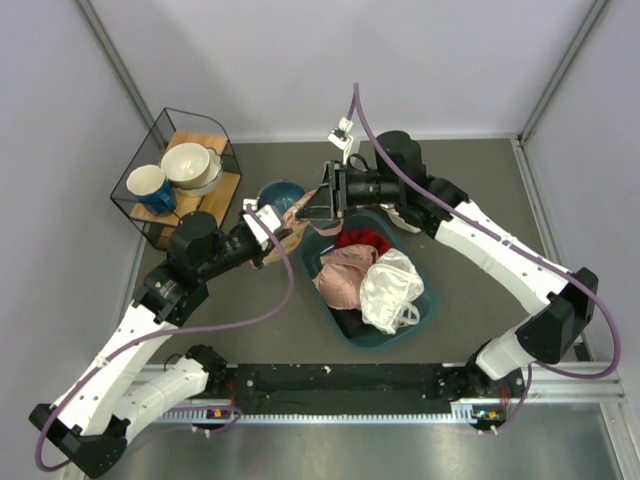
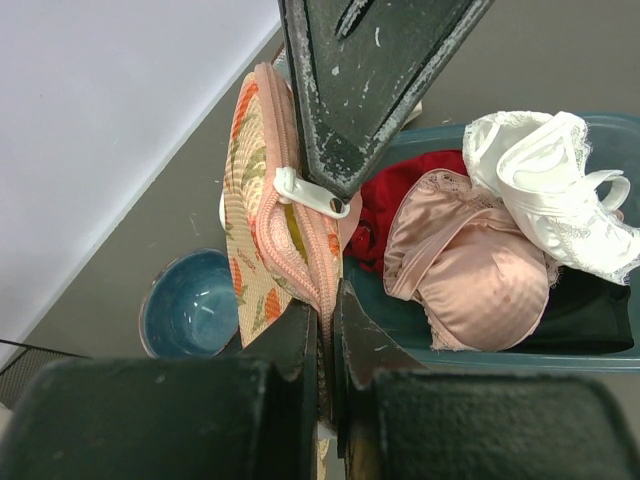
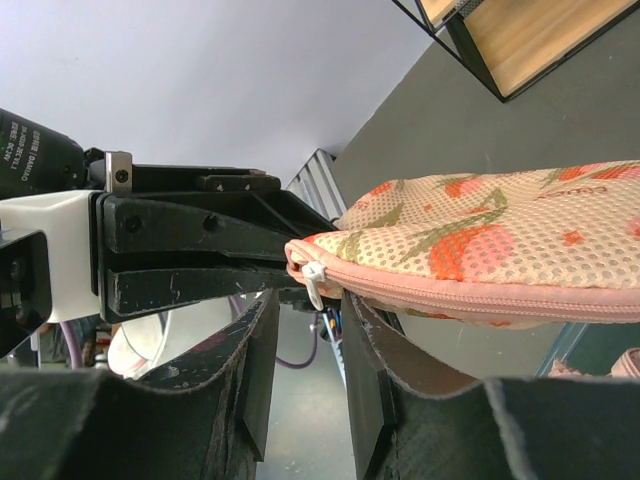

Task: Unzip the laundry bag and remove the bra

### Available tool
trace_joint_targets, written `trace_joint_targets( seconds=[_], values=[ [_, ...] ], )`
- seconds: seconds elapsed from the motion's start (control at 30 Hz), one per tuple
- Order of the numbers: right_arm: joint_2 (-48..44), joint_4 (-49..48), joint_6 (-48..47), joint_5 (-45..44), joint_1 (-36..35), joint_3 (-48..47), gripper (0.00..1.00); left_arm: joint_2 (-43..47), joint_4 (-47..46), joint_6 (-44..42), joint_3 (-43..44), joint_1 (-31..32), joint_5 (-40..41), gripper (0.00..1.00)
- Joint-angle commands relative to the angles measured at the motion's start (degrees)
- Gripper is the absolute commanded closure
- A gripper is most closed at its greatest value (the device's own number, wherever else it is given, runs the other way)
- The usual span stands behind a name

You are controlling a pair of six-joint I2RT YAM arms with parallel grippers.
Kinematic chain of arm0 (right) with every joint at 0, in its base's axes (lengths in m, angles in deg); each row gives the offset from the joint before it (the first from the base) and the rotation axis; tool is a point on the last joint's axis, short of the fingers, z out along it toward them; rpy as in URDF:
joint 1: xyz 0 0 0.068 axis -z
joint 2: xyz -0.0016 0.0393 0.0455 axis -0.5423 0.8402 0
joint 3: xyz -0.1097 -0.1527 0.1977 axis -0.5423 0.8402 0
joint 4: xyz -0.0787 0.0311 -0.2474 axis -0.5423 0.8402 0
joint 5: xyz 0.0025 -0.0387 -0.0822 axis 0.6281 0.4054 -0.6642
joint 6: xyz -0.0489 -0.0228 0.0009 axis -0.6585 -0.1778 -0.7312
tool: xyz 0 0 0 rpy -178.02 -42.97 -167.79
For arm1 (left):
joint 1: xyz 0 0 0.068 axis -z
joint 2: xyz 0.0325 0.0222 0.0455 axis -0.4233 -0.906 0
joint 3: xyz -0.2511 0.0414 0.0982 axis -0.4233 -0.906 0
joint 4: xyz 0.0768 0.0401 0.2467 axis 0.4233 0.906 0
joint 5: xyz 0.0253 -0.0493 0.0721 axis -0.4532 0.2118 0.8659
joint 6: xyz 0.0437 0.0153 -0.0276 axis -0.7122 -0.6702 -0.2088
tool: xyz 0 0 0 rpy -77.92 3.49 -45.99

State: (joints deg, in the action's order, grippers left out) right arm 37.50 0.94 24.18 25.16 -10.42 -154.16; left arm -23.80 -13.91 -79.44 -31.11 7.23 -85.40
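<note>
The laundry bag [image 1: 297, 222], peach-pink mesh with orange print, is held in the air between both grippers, left of the teal basin [image 1: 425, 318]. My left gripper [image 2: 335, 310] is shut on the bag's zip edge [image 2: 300, 250]. My right gripper [image 3: 308, 320] is open, and its fingertips stand on either side of the white zip pull [image 3: 315, 282] without pinching it. The pull also shows in the left wrist view [image 2: 310, 195], at the right gripper's tips. A sliver of mustard-yellow fabric [image 2: 290, 222], probably the bra, shows in a short gap in the zip. The rest of the bra is hidden.
The basin holds a pale pink lacy garment [image 1: 345, 275], a white glossy bundle [image 1: 392, 290] and red fabric [image 1: 362, 240]. A blue bowl [image 1: 280, 195] sits on the table behind the bag. A wire rack [image 1: 180, 175] with a mug and bowls stands at the back left.
</note>
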Motion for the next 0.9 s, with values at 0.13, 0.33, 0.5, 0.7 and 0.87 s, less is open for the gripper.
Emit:
trace_joint_targets(
  seconds=[0.13, 0.33, 0.5, 0.7, 0.87],
  values=[
    [0.5, -0.9, -1.1, 0.7, -1.7, -1.1, 0.68, 0.4, -5.2, 0.3, 1.1, -0.1, -1.7, 1.00],
    [0.7, -2.2, -0.3, 1.3, -2.3, -1.1, 0.67, 0.4, -5.1, 0.4, 1.1, -0.1, -1.7, 1.00],
    [1.4, -2.2, 0.2, 0.7, -2.4, -1.0, 0.69, 0.2, -5.1, 0.5, 1.2, -0.1, -2.1, 1.00],
    [0.1, -2.1, 0.0, -2.3, -2.3, 0.0, 0.98, 0.6, -5.1, 0.3, 1.0, -0.1, -1.6, 1.00],
    [-1.9, -2.2, 0.0, -2.4, 0.1, 3.2, 1.00, 1.1, -3.9, -0.5, 1.2, -0.1, -0.9, 1.00]
  ],
)
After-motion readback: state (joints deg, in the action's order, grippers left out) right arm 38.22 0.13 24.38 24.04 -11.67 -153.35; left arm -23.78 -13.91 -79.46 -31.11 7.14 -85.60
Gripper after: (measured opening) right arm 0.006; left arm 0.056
